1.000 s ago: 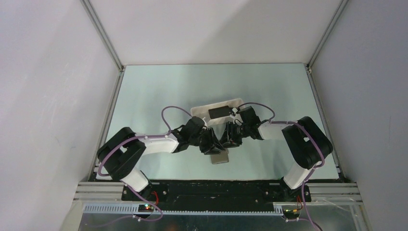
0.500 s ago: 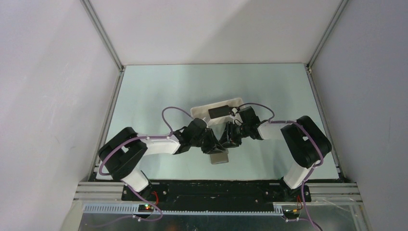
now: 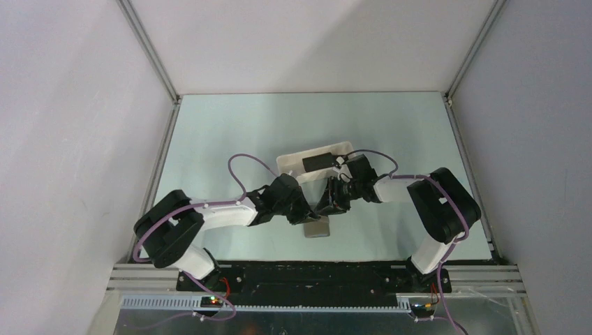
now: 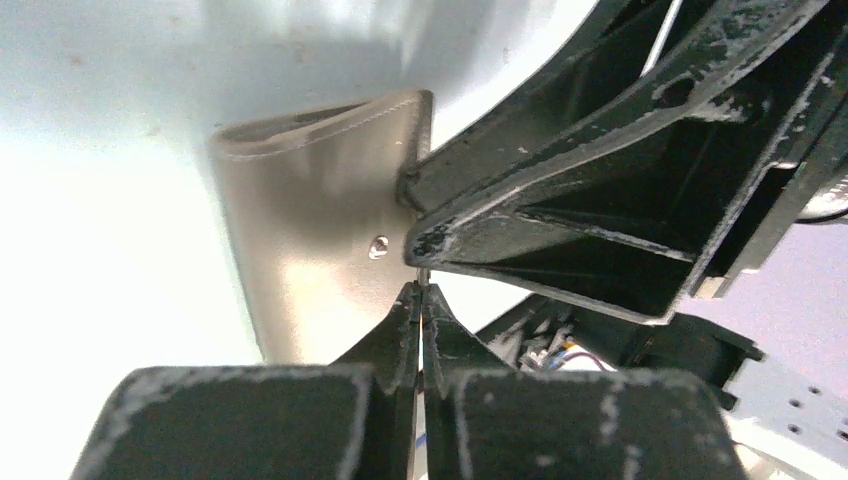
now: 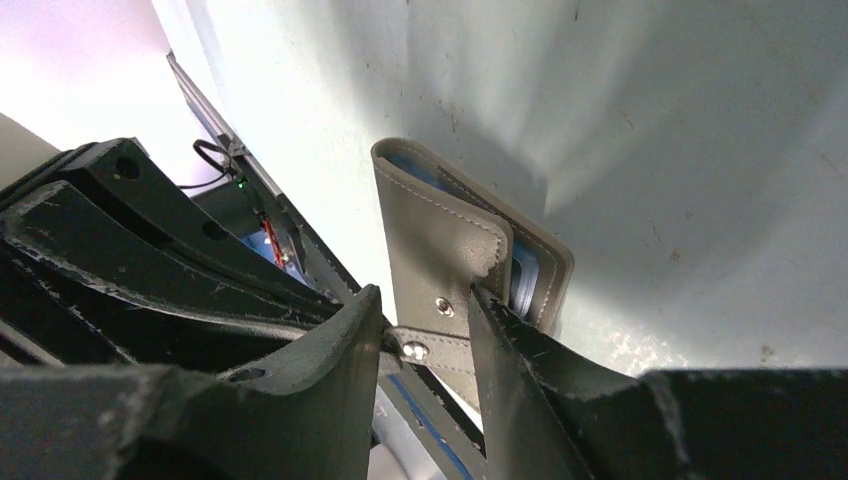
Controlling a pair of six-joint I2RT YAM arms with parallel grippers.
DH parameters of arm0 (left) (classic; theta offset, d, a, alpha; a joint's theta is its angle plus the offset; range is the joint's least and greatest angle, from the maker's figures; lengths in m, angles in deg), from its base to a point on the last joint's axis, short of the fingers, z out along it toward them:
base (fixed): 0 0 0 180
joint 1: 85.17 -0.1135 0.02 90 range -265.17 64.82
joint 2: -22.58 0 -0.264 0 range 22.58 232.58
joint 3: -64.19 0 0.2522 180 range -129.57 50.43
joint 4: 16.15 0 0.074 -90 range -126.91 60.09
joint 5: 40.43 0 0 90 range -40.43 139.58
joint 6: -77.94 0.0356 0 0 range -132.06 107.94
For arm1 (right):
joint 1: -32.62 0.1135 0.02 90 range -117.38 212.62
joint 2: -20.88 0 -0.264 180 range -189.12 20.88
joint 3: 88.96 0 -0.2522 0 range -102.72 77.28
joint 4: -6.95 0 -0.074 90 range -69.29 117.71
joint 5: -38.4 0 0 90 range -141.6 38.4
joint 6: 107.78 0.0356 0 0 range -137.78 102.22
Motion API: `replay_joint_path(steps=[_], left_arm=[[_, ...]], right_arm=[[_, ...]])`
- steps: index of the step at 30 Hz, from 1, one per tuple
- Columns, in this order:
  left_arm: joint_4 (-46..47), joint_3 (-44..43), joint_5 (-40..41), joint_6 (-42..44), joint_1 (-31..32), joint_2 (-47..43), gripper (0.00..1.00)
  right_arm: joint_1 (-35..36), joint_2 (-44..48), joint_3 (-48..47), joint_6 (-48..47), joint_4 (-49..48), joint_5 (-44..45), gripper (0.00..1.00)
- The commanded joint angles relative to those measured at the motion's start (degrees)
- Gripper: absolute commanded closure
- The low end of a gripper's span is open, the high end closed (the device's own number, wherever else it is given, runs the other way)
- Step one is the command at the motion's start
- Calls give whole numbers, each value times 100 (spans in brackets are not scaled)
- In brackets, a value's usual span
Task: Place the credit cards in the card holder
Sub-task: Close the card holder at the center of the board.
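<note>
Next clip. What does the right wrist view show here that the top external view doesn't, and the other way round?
Only the right wrist: the card holder close up, with its snap stud, strap tab and blue lining. Its flap sits between the fingers of the right gripper, apparently gripped.
Only the top external: the white tray with a black credit card in it, plus the whole left arm and right arm.
Both: the card holder, with the left gripper and right gripper meeting at it.
</note>
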State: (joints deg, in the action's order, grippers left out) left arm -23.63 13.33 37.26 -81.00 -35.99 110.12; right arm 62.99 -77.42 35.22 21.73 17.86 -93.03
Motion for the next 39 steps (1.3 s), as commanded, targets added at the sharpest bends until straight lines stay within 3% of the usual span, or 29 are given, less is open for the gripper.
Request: replay_joint_path(steps=[1, 23, 32, 39], left_arm=[[-999, -308, 620, 443, 27, -407, 100], [-1089, -732, 513, 839, -3, 444, 100], [-1134, -712, 664, 900, -23, 331, 100], [-1235, -703, 729, 959, -16, 94, 100]], right_arm=[[14, -70, 181, -120, 404, 505, 57], [-256, 677, 181, 21, 493, 31, 52], [-173, 610, 181, -469, 1055, 440, 50], [-101, 404, 181, -412, 914, 487, 50]])
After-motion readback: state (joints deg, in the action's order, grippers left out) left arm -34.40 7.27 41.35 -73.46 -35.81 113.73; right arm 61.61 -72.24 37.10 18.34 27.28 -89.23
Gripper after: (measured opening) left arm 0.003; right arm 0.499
